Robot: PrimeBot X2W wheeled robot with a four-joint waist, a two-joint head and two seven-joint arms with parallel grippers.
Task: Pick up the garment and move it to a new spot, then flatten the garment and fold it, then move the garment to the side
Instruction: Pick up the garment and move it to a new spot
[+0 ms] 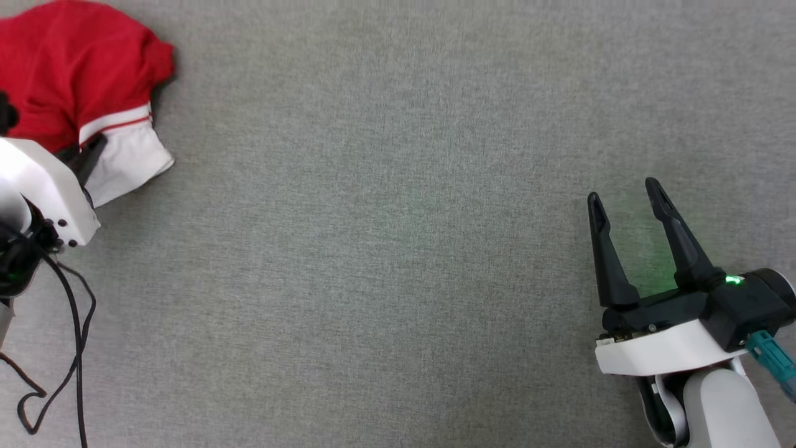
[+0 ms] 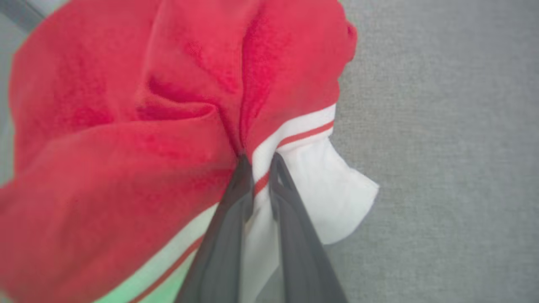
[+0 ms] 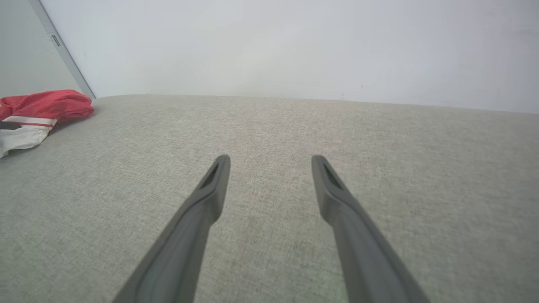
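I am working over a wide grey cloth surface [image 1: 398, 249] that runs under both tools. The red shirt [image 1: 68, 68] lies bunched in a heap right at my left gripper [image 2: 260, 162]. In that wrist view it spreads ahead of the fingertips and off to their left, with the white sleeve [image 2: 337, 193] flopping out to the right of the fingers. That gripper is nearly closed. Its two dark fingers pinch the white-and-red striped trim [image 2: 294, 134] where the red cloth meets the sleeve, and a strip of cloth runs between them. My right gripper [image 1: 623, 191] is well apart from the shirt, fingers spread wide with nothing between them, over bare surface. From its wrist camera the shirt sits far ahead and off to its left. A thin black cable [image 1: 78, 323] loops down behind the left wrist.
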